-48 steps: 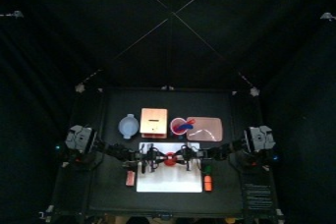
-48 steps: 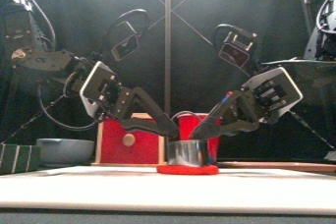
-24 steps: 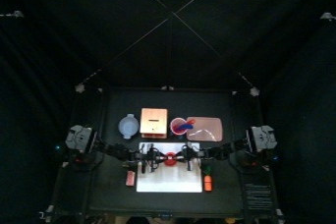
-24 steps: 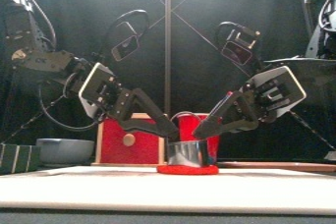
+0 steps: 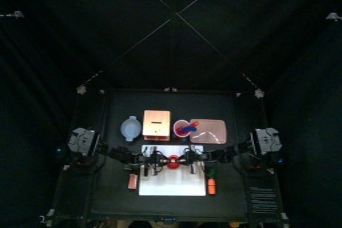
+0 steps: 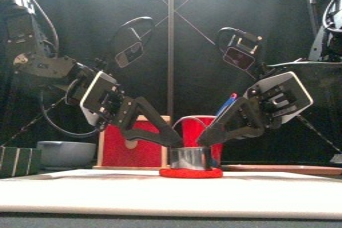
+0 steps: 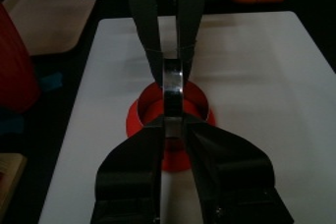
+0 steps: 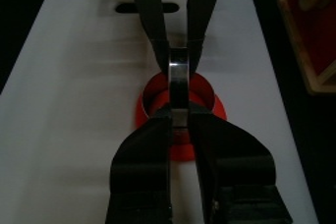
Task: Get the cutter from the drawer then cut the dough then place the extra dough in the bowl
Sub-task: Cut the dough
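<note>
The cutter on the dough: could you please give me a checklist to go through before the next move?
1. Cutter stands upright on the dough: ok.
2. Left end effector shut on the cutter's rim: ok.
3. Right end effector shut on the rim from the other side: ok.
4. Dough lies well inside the white cutting board: ok.
5. Cutter pressed right through the dough: cannot tell.
6. Bowl stands unobstructed behind the board's left side: ok.
</note>
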`<state>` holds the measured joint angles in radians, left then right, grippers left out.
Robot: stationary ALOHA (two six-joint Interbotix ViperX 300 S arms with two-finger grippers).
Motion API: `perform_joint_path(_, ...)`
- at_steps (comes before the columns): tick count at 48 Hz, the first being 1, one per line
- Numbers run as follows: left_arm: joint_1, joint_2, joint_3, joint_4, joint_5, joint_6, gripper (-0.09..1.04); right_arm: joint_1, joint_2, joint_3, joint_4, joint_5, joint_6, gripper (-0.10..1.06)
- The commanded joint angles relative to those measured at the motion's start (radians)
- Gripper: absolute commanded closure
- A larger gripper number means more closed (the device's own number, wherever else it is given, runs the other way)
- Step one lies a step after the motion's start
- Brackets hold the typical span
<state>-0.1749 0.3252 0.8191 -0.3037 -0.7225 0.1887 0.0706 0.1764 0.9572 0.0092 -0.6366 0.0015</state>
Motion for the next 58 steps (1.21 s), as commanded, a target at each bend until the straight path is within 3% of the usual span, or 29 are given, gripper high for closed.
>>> perform_joint_path(1, -0.003, 0.008, 0.003, 0.0, 0.02, -0.005, 0.35, -0.003, 0.041, 0.008, 0.009, 0.051, 0.009, 0.55)
perform_joint_path(58, -0.026, 0.086, -0.011, -0.052, 0.1, -0.006, 0.35, -0.008, 0.11, 0.002, 0.034, 0.13, 0.008, 0.55)
